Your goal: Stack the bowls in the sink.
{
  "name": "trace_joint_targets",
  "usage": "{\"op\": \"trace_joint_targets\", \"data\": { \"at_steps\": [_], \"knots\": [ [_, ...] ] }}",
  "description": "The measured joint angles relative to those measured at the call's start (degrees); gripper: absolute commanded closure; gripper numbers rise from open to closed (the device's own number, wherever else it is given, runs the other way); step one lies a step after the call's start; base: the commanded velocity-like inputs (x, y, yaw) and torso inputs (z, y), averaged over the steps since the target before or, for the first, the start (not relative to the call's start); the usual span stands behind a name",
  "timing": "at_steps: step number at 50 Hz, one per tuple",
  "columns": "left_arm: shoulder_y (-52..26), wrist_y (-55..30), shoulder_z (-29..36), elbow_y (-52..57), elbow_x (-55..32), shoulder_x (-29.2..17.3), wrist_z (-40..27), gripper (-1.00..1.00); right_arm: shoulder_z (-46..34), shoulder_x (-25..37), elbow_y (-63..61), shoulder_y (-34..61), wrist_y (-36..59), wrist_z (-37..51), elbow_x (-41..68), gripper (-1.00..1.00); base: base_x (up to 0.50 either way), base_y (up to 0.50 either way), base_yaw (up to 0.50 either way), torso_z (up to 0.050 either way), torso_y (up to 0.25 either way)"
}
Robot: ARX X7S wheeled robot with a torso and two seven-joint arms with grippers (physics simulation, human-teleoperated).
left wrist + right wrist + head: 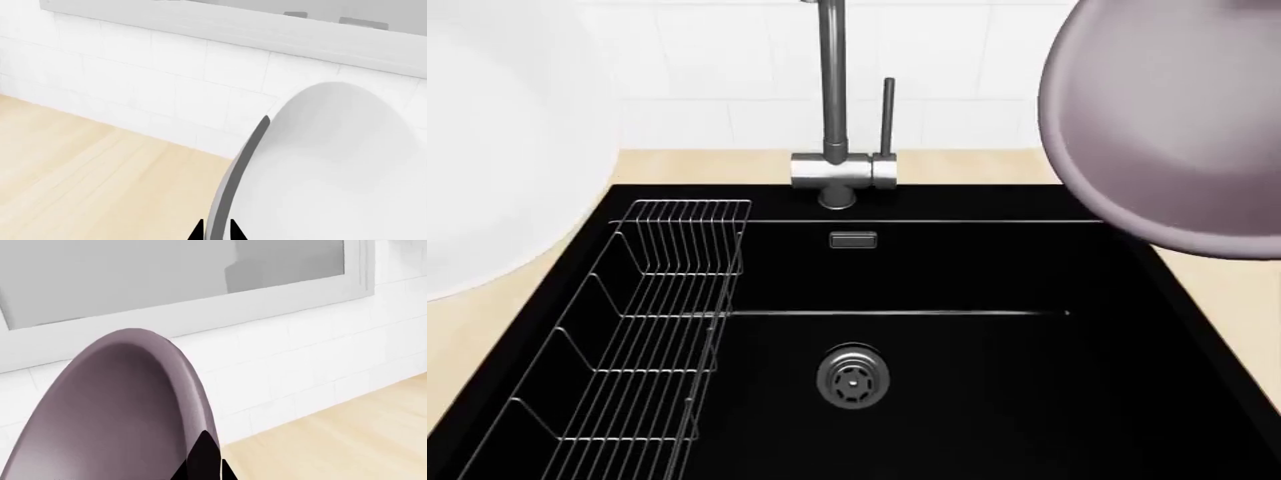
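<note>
Two bowls held high, one at each side of the sink

Both bowls fill the upper corners of the head view. The white bowl bulges in at the upper left of the frame, the purplish-grey bowl at the upper right, each well above the black sink.

In the left wrist view the left gripper shows two dark fingertips closed narrowly on the rim of the white bowl, which stands on edge.

In the right wrist view the right gripper pinches the rim of the purplish-grey bowl the same way.

Low in the head view's centre sits the round steel drain; the faucet rises at top centre, and a wire rack lies along the basin's left side.
</note>
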Motion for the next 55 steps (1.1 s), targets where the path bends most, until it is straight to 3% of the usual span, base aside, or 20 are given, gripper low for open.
{"op": "trace_joint_targets", "data": {
  "at_steps": [13,19,40,55],
  "knots": [
    [-0.57,-0.42,-0.45,-0.19,-0.27,0.1,-0.59,1.0,0.74,-0.16,0.06,0.68,0.67,0.15,0.65,1.0,0.5,0.0,0.0,0.0,0.001],
    [-0.91,-0.81,-0.69,-0.37,-0.58,0.25,-0.98,1.0,0.81,-0.48,0.18,1.74,1.93,0.34,1.31,1.0,0.07,0.0,0.0,0.0,0.0],
    [-2.14,-2.14,-1.3,-0.9,-1.91,1.3,-2.36,1.0,-14.5,-14.25,10.02,34.48,26.24,15.53,16.75,1.0,0.02,0.0,0.0,0.0,0.0],
    [-2.32,-2.49,-1.4,-0.8,-2.32,1.41,-2.49,1.0,-23.89,-21.39,13.84,42.56,28.85,20.34,21.69,1.0,0.02,0.0,0.0,0.0,0.001]
  ]
}}
